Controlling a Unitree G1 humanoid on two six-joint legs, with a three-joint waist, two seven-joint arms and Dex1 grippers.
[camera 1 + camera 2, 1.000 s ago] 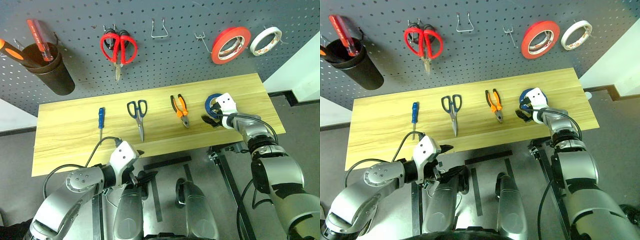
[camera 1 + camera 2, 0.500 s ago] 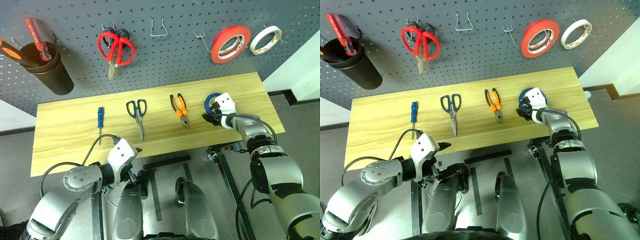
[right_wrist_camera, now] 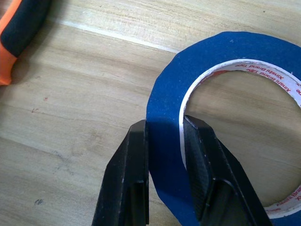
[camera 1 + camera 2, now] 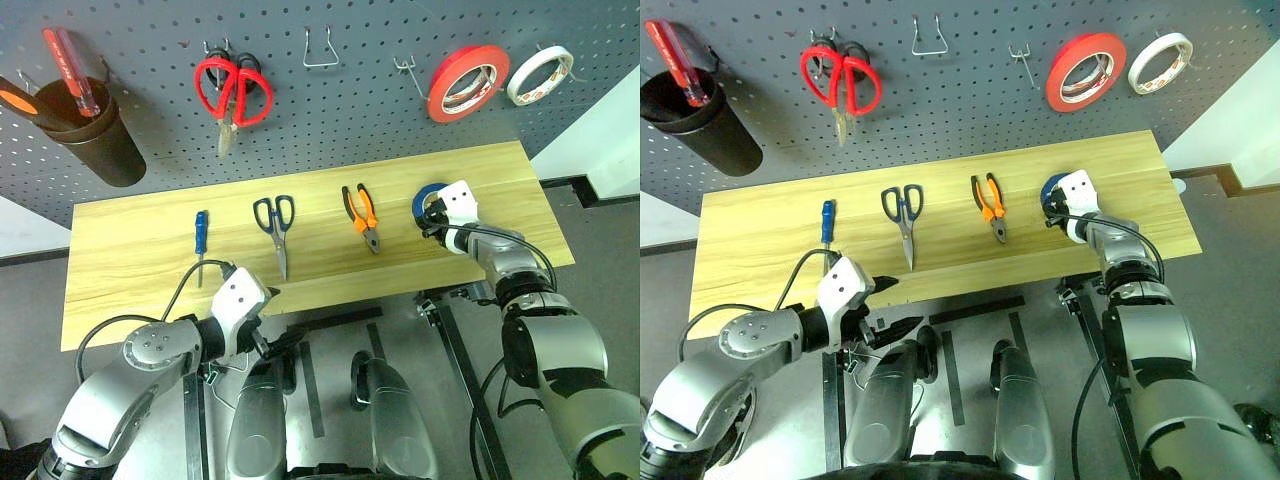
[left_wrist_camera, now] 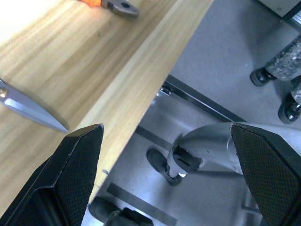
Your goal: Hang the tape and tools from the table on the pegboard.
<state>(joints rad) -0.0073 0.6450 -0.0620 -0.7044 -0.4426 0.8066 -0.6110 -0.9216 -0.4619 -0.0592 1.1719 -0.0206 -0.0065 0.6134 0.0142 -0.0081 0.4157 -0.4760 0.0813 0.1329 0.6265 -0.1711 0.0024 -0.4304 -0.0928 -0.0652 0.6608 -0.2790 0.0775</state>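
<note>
Hanging off the near edge of the table (image 4: 130, 270), the left gripper (image 4: 272, 318) has its two black fingers spread wide apart with nothing between them; in its wrist view the tip of the blue-handled scissors (image 4: 277, 228) and the nose of the pliers (image 4: 362, 215) lie on the wood just beyond it. Further out and to that gripper's left lies the small blue-handled screwdriver (image 4: 201, 233), with the scissors almost straight ahead and the orange-and-black pliers off to its right, all three flat on the tabletop and well apart from one another. At the right end of the table the right gripper (image 3: 164, 141) is clamped on the blue tape (image 3: 225, 52), one finger outside the ring's wall and one inside its white core, the roll lying flat on the wood; the pliers' handle sits near it on the left. Beyond the table stands the pegboard (image 4: 350, 110), where the red-handled scissors (image 4: 233, 92), a red-orange roll (image 4: 463, 82), a white roll (image 4: 538, 76) and a black cup (image 4: 95, 138) of screwdrivers hang.
</note>
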